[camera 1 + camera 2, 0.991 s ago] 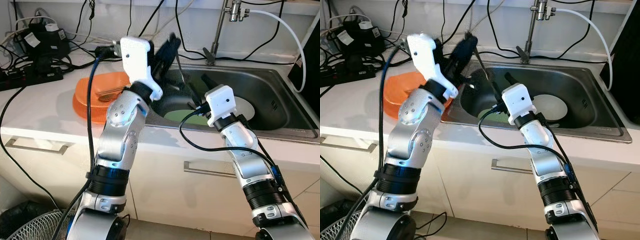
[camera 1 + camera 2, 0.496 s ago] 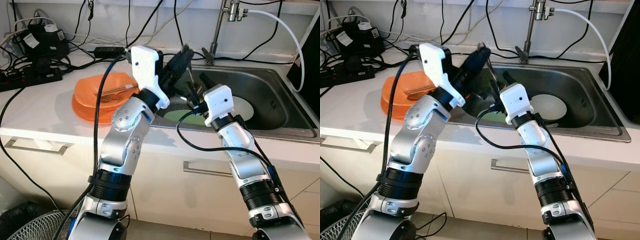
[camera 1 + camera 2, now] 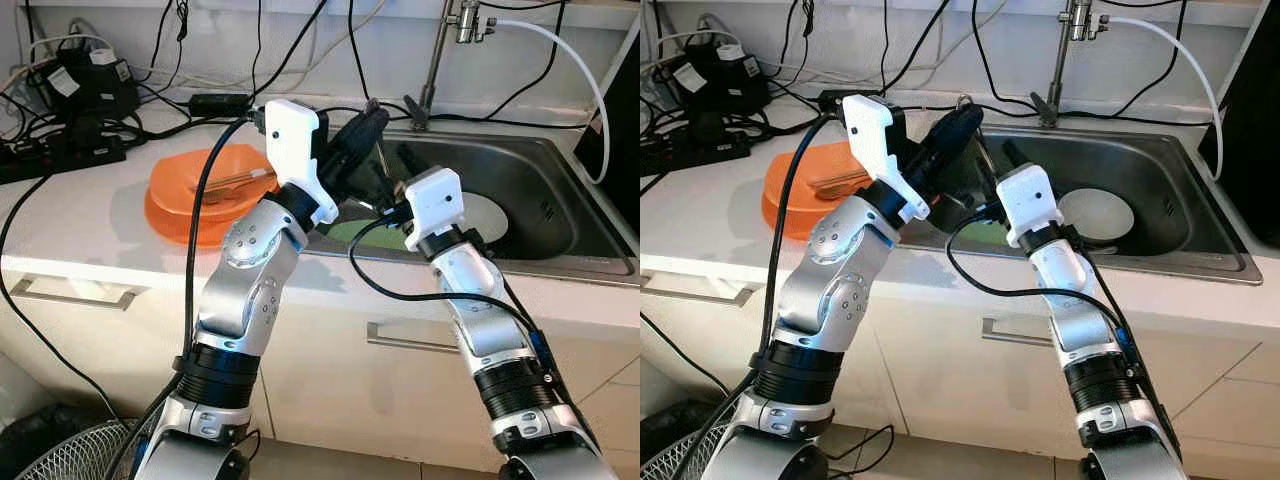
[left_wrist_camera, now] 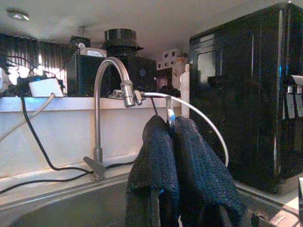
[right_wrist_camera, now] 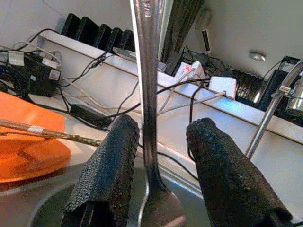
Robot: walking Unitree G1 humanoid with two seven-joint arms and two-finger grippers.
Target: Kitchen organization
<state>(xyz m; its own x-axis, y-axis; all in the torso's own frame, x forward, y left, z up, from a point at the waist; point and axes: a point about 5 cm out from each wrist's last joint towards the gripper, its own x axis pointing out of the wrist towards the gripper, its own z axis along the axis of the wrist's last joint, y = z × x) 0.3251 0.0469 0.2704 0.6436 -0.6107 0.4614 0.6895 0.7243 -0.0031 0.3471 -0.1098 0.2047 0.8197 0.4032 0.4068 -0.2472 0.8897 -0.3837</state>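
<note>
1. Two grippers meet over the sink (image 3: 560, 215).
2. Left gripper (image 4: 171, 142) pinches a spoon (image 5: 147, 94) handle, fingers closed.
3. Right gripper (image 5: 161, 156) is spread wide, the spoon between its fingers, untouched.

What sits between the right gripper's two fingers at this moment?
A metal spoon held by the left gripper: its handle runs through the open gap of the right gripper, as the right wrist view shows.
</note>
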